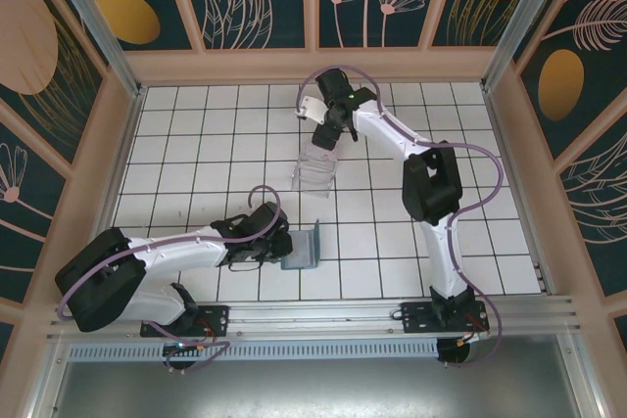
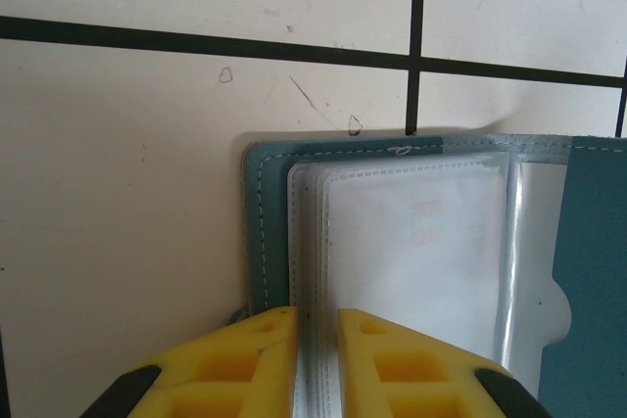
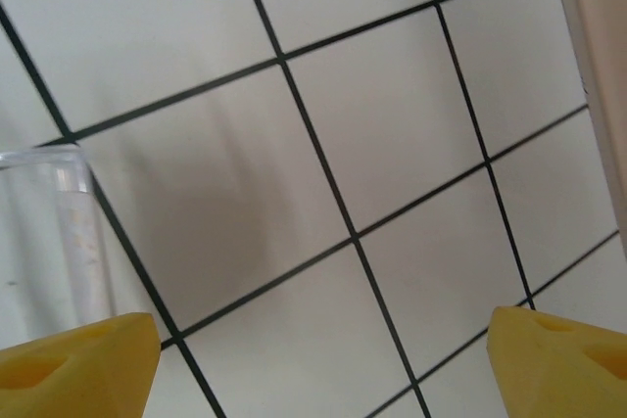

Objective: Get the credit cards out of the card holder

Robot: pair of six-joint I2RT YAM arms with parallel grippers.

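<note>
**One hand poised over the card holder, the other hovering wide open**

The left hand (image 2: 315, 325) is poised over the stacked clear sleeves at the near edge of the blue-grey card holder (image 1: 306, 250), its fingers nearly closed on them. The holder is lying opened on the table (image 1: 196, 144), just ahead of that hand. A pale card (image 2: 411, 242) is showing through the top sleeve, so extraction looks unfinished. The right hand (image 3: 321, 340) is hovering over the far tiles with fingers spread wide, holding nothing, beside the clear tray (image 1: 313, 171).

Steadying the holder seems to be the step in hand. Next, the right hand is probably needing to lower onto the clear tray. The tray is standing between the two hands, and the far wall (image 3: 598, 46) is sitting close by. Open tiles are lying on either side.
</note>
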